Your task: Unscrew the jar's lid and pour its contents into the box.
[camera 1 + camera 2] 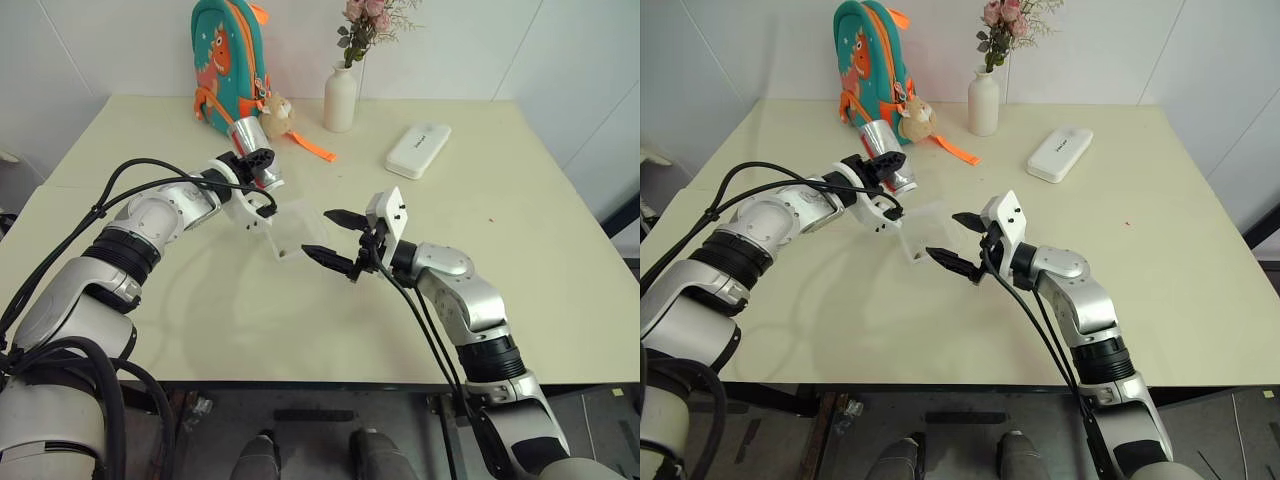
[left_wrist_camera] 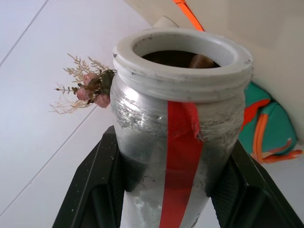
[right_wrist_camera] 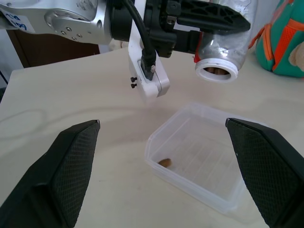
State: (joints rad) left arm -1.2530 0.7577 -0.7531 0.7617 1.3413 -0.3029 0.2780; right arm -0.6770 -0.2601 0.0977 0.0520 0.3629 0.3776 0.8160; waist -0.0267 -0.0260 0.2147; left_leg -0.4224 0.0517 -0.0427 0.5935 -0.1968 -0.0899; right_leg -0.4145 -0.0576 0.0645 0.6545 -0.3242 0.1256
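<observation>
My left gripper point(image 1: 256, 160) is shut on the jar point(image 1: 246, 135), a small silver jar with a red strip point(image 2: 178, 156) down its side. The jar is tilted, its open mouth point(image 3: 217, 71) hanging above the far side of the box point(image 1: 300, 215). A brown bit point(image 2: 201, 61) of the contents sits just inside the mouth, and another brown bit point(image 3: 165, 162) lies in the box. The lid is out of view. My right gripper point(image 1: 317, 232) stands open at the box's near right side, with nothing between its fingers point(image 3: 71, 166).
At the back of the cream table point(image 1: 540, 250) stand a teal backpack point(image 1: 228, 60) with a plush toy point(image 1: 277, 115), a white vase of flowers point(image 1: 340, 98) and a flat white case point(image 1: 418, 150). An orange strap point(image 1: 315, 148) lies behind the jar.
</observation>
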